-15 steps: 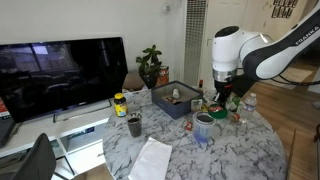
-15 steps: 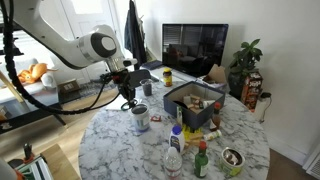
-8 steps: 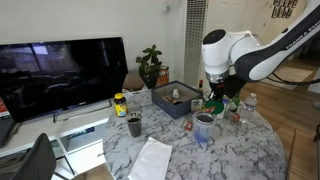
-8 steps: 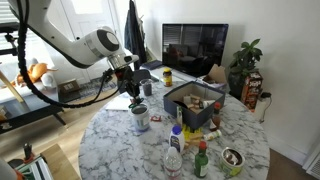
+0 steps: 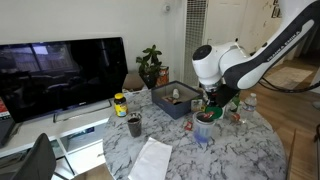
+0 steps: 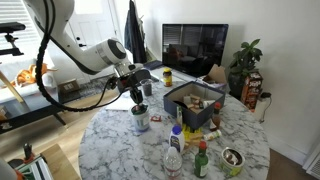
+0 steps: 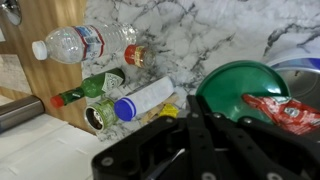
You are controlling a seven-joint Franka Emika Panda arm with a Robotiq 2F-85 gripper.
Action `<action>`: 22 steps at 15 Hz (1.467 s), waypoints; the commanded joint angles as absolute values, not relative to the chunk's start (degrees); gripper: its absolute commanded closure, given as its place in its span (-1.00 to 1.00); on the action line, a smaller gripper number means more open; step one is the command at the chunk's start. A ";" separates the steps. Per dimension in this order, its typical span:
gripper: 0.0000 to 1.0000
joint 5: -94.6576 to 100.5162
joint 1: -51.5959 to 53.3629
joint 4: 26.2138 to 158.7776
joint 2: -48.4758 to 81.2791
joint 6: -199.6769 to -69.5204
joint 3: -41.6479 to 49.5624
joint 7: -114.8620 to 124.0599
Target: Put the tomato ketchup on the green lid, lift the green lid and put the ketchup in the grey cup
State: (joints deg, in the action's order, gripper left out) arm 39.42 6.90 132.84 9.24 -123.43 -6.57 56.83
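Observation:
In the wrist view the green lid [image 7: 232, 88] is a dark green disc at the right, and the tomato ketchup [image 7: 281, 113] lies on it as a small red packet. My gripper [image 7: 196, 106] is shut on the lid's near edge. The grey cup [image 7: 302, 66] shows just beyond the lid at the right edge. In both exterior views the gripper [image 5: 211, 105] [image 6: 137, 97] holds the lid a little above the grey cup [image 5: 204, 127] [image 6: 141, 118]. The ketchup is too small to make out in those views.
A water bottle [image 7: 80, 42], a green bottle with a red cap [image 7: 90, 88] and a blue-capped bottle [image 7: 145, 98] lie close by on the marble table [image 5: 240, 150]. A dark tray of items [image 5: 178, 100], a small dark cup [image 5: 134, 125] and a white cloth [image 5: 152, 158] are also on it.
The arm has swung over and down towards the grey cup, carrying the lid with it. The gripper has stayed shut.

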 commanded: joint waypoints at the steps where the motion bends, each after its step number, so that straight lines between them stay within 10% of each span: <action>1: 0.99 41.89 9.37 129.88 11.85 -119.90 -5.72 62.35; 13: 0.99 51.21 13.60 128.67 12.40 -107.20 -8.18 71.99; 22: 0.99 40.88 8.75 141.42 -0.45 -132.65 -7.71 57.28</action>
State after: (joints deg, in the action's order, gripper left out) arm 45.20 10.21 134.21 5.97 -124.67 -7.62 64.19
